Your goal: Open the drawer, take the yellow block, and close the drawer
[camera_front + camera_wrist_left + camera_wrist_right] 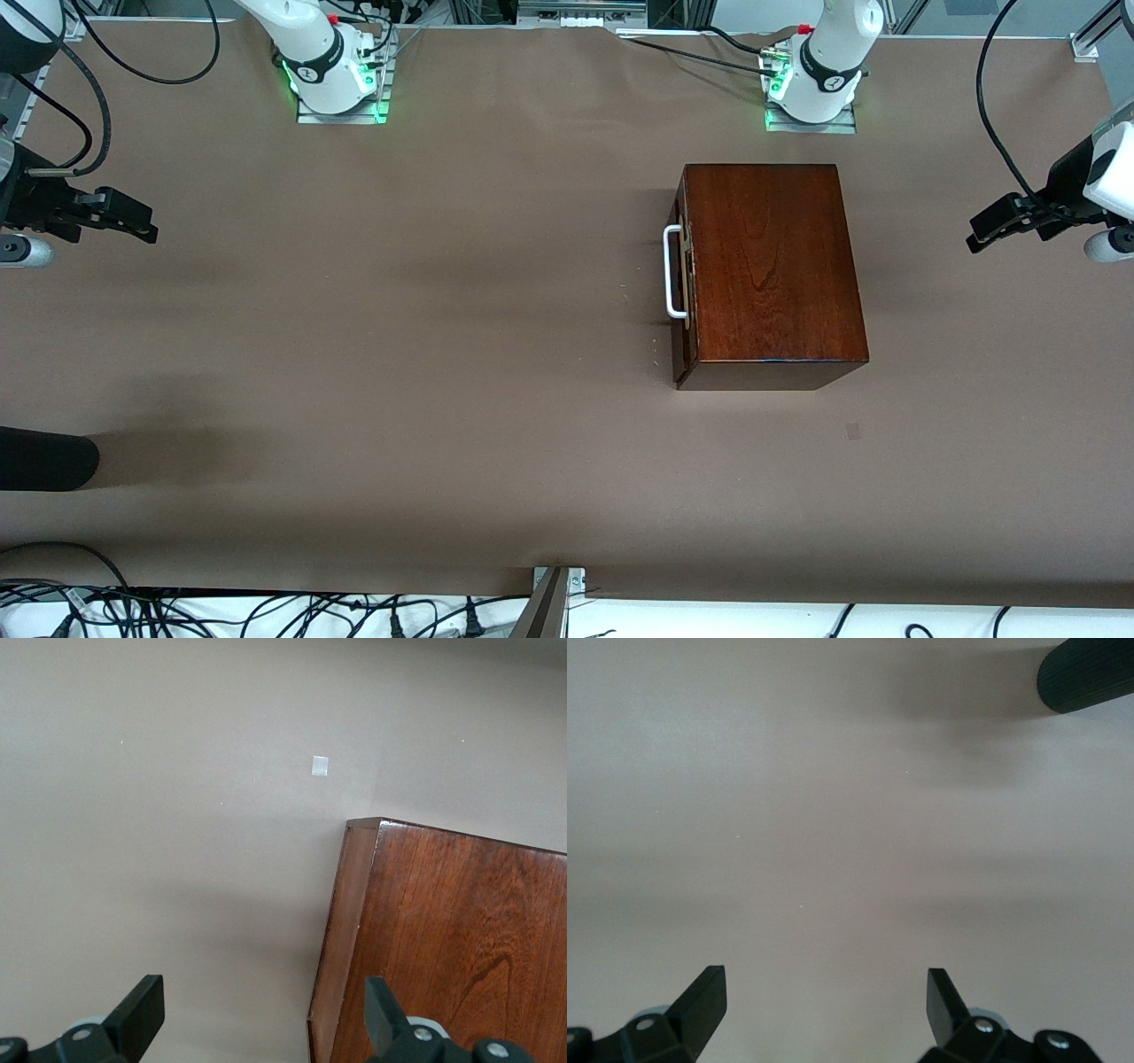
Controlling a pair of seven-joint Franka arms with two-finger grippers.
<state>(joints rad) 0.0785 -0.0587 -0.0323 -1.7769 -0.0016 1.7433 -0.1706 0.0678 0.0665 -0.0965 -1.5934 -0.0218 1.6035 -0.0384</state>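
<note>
Awaiting a first move, the drawer (680,270) is seen shut in its mahogany box (771,266); no yellow block is visible. The left gripper (983,232) and right gripper (133,221) are held open, well apart from the box; every step remains.

The drawer (680,270) is sitting shut in its glossy dark mahogany box (769,266), with only its dark reddish-brown front and white U-shaped bar handle (672,271) showing. The handle is facing the right arm's end of the table and running lengthwise along the front. The box is lying flat on the brown table (wood grain plain on its top), toward the left arm's end, closer to the robots' edge than to the front camera's edge. The yellow block is not showing anywhere.
</note>
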